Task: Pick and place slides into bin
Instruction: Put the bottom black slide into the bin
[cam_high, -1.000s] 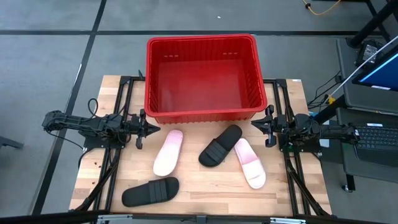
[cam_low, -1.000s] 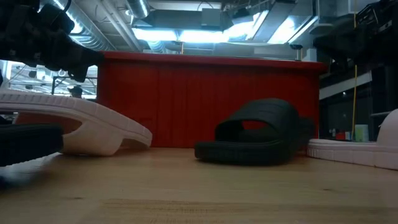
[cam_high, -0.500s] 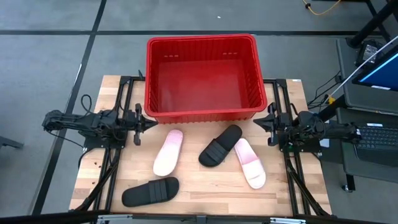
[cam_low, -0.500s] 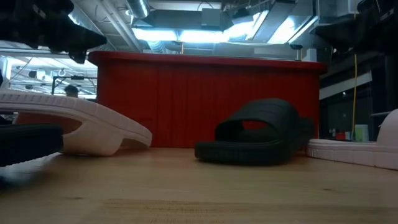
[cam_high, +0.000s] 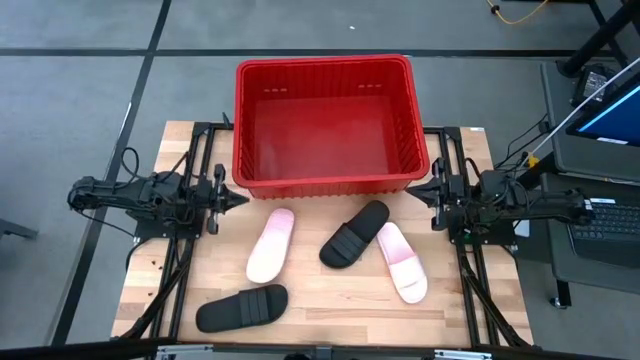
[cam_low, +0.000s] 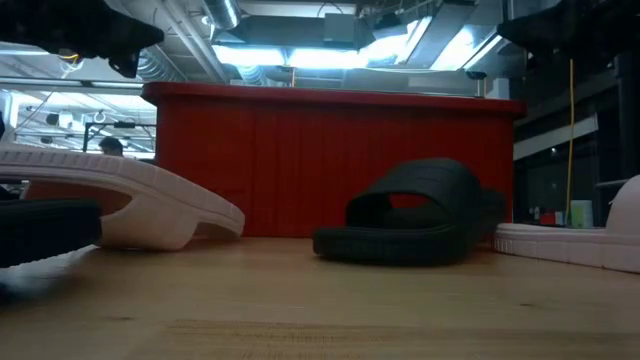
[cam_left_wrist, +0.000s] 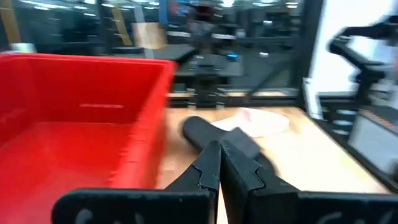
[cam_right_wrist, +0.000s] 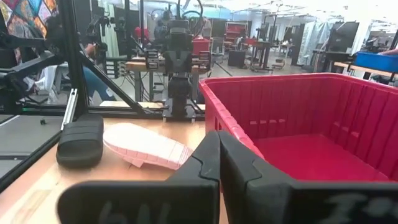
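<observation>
The red bin (cam_high: 325, 125) stands at the table's far middle, with nothing in it. Four slides lie on the wooden table: a pink one (cam_high: 271, 244) upside down left of centre, a black one (cam_high: 354, 234) at the centre, a pink one (cam_high: 402, 262) to its right, partly under the black one's side, and a black one (cam_high: 241, 307) near the front left. My left gripper (cam_high: 236, 198) is shut and empty, above the table by the bin's near left corner. My right gripper (cam_high: 412, 192) is shut and empty by the bin's near right corner. Both point toward the centre.
Black metal frames run along the table's left side (cam_high: 190, 250) and right side (cam_high: 470, 270). The bin's near wall (cam_low: 330, 165) rises behind the slides. A desk with a keyboard (cam_high: 600, 215) stands off the table's right side. Bare wood shows at the front middle (cam_high: 330, 310).
Both grippers have gone up, away from the table, and drawn back a little toward their own sides; in the low view both arms have climbed toward the picture's top. The slides and the bin have stayed where they were.
</observation>
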